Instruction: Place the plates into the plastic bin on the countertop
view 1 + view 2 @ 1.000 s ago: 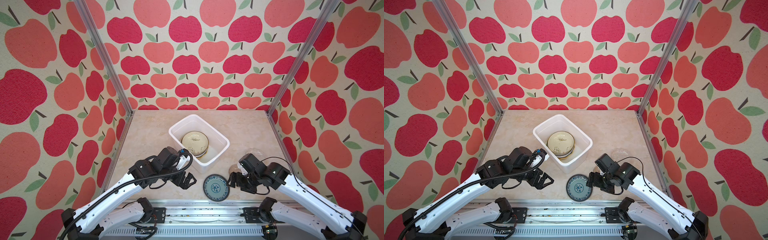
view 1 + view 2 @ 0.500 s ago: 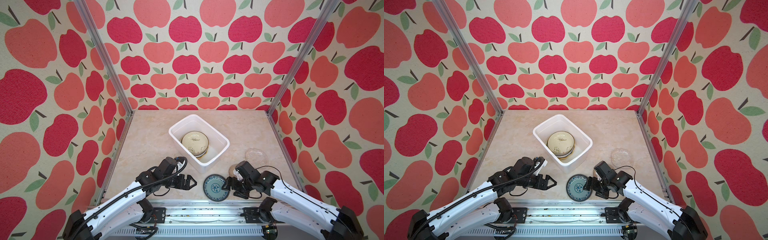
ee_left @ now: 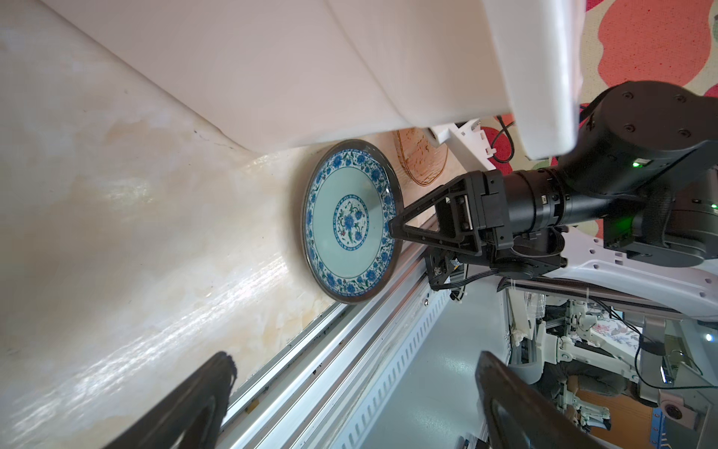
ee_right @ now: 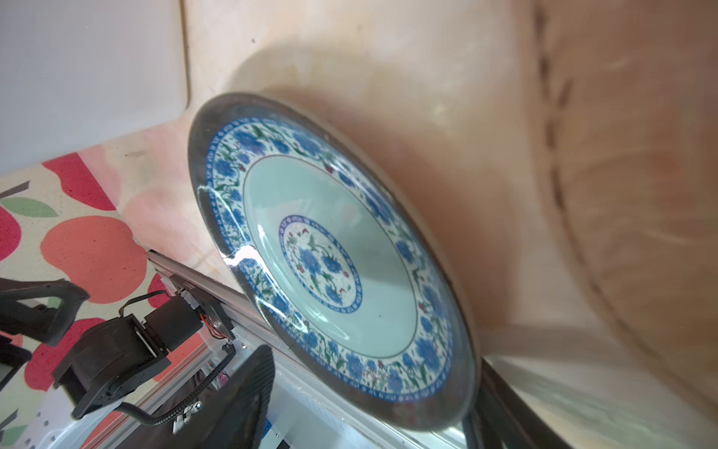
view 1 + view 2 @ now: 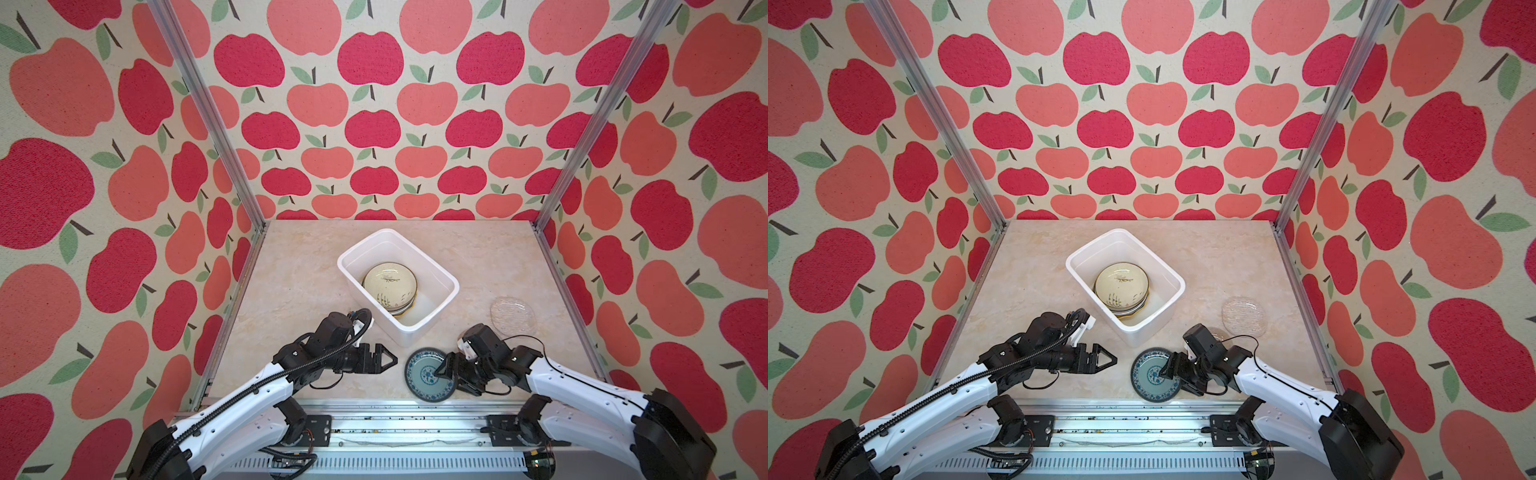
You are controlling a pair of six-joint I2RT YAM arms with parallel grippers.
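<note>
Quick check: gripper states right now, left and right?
Left gripper: open, holding nothing.
Right gripper: open, jaws astride the rim of the blue plate, not yet clamped.

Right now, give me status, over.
Left claw open, empty. Right claw open over blue plate rim. Bin holds a stack; glass plate outside. Nothing between plate and bin.

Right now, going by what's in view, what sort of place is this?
Probably a staged robot test cell dressed as a kitchen counter: apple-print walls in aluminium rails, a marble-patterned countertop holding plates and a plastic bin, two robot arms mounted at its front.
</note>
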